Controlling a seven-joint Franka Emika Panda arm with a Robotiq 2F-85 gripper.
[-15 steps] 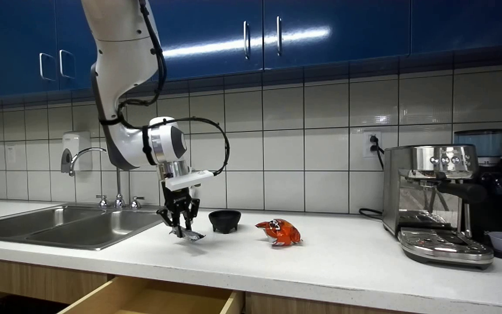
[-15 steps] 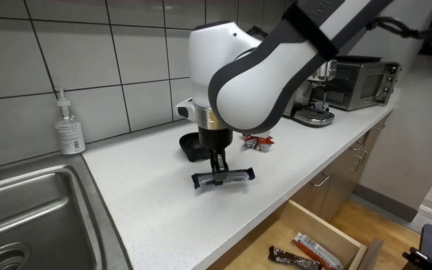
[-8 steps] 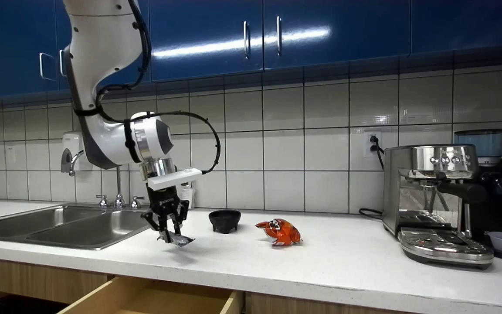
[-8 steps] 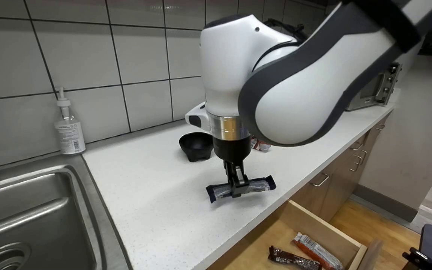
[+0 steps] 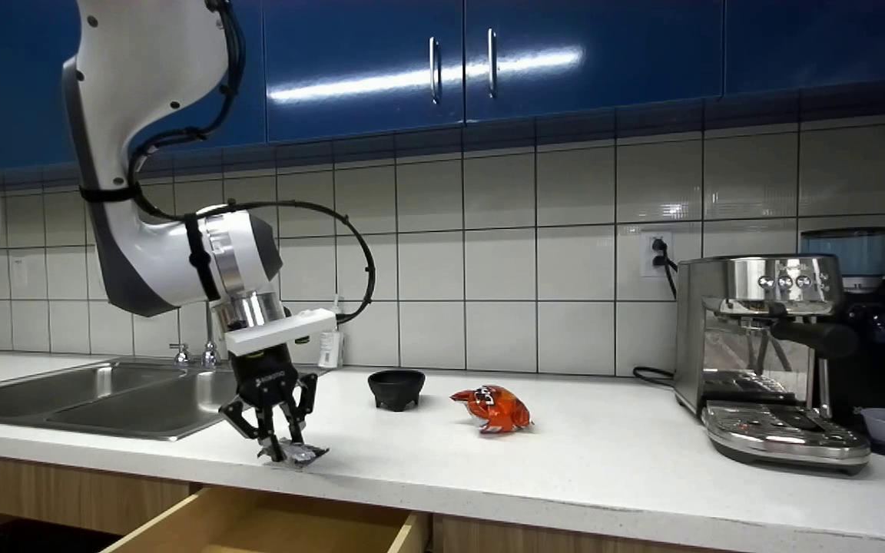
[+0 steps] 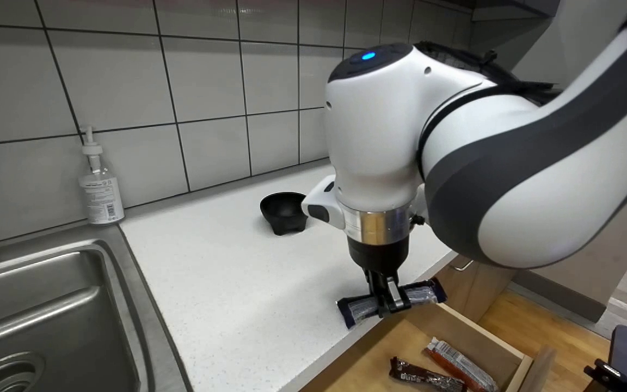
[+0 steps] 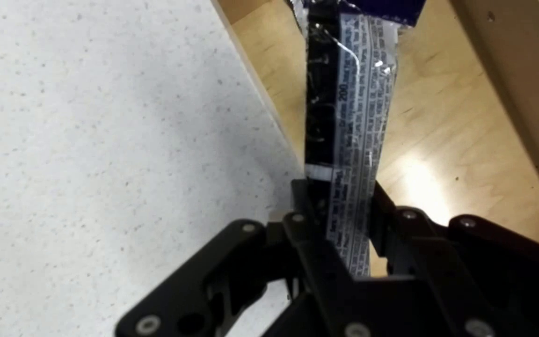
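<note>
Wrapped bar (image 7: 351,117) is pinched in my gripper (image 7: 338,196), above the front edge of the counter (image 7: 110,140), by the open drawer (image 7: 461,140); my arm (image 5: 150,261) hangs bent, gripper pointing down, slightly tilted.

Wrapped bar (image 7: 353,117) pinched between my fingers (image 7: 386,219), dark-blue ends, pale printed panel, crinkled glossy film, stretching from top to lower centre of the wrist view.

White arm (image 6: 370,130), dark-grey trim (image 6: 466,185).
Silver collar (image 6: 376,226), blue light (image 6: 368,55) on dark cap; black cable (image 5: 289,203) strapped outside; matte black gripper (image 7: 337,201), round silver screws (image 7: 148,324).
</note>
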